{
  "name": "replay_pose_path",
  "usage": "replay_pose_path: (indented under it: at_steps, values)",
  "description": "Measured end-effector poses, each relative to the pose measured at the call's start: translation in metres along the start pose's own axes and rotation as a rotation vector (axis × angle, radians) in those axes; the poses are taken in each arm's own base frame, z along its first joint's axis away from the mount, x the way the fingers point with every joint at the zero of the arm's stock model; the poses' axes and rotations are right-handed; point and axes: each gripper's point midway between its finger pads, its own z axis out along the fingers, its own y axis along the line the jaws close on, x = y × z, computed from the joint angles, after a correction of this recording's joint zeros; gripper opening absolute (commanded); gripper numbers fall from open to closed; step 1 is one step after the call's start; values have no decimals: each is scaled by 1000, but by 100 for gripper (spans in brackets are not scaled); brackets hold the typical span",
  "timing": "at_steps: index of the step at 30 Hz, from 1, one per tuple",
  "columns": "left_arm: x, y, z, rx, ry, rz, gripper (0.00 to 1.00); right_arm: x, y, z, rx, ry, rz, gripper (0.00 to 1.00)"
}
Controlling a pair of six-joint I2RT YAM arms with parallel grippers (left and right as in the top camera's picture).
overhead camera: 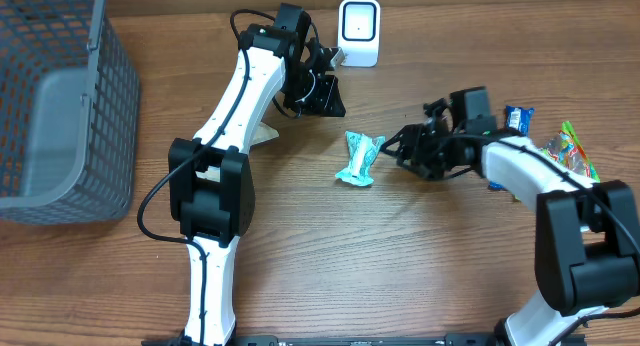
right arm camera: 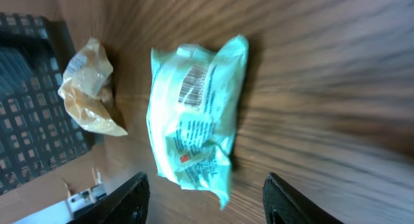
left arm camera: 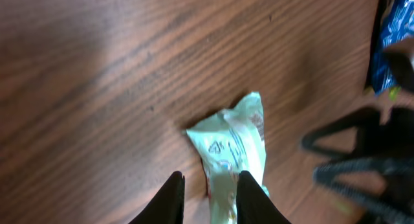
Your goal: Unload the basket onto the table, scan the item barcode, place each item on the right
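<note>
The packet (overhead camera: 360, 158) lies flat on the wooden table (overhead camera: 400, 266), in the middle ground between the two arms; seen from overhead its long axis runs away from the robot, tilted a little, toward the scanner (overhead camera: 358, 31) standing well beyond its far end. The right gripper (right arm camera: 206, 182) is the nearer tool, just beside the packet on its right flank; its jaws stand wide apart and grip nothing; in its wrist view the packet's near end sits between the two fingers (right arm camera: 132, 198), the narrow width across the gap, though whether they touch it I cannot tell. The left gripper (left arm camera: 210, 179) hangs near the scanner, farther off, jaws drawn to a narrow gap with nothing in them. The packet is thin, crinkly mint-green film, pillow-shaped with crimped ends; it will likely dent and slip under a pinch; its barcode (right arm camera: 194, 88) faces up, so a lift and a turn toward the white, rounded scanner seems needed. A crumpled tan wrapper (right arm camera: 90, 88) lies apart beside it.
</note>
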Motion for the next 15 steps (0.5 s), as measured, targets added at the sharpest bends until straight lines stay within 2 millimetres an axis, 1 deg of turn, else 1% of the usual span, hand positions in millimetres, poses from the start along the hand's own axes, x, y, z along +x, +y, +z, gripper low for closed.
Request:
replay_pose_path:
  at_steps: [1,3,4,6,10,15]
  values:
    - [-2,0,0,0,-8,9,20,1,0,1,0,2,4,58]
    - [-6,-2,1,0,-24,36,20,9,5,11,-4,9,20,59]
    - [-8,-2,1,-3,-31,49,20,14,6,16,1,16,34,63]
    - [-10,-4,3,-12,-36,67,19,24,8,24,27,24,56,64]
    - [-9,-11,9,-27,-30,93,19,35,13,39,73,14,74,66]
    - [-8,-15,11,-32,-25,102,18,46,16,52,127,-12,89,68]
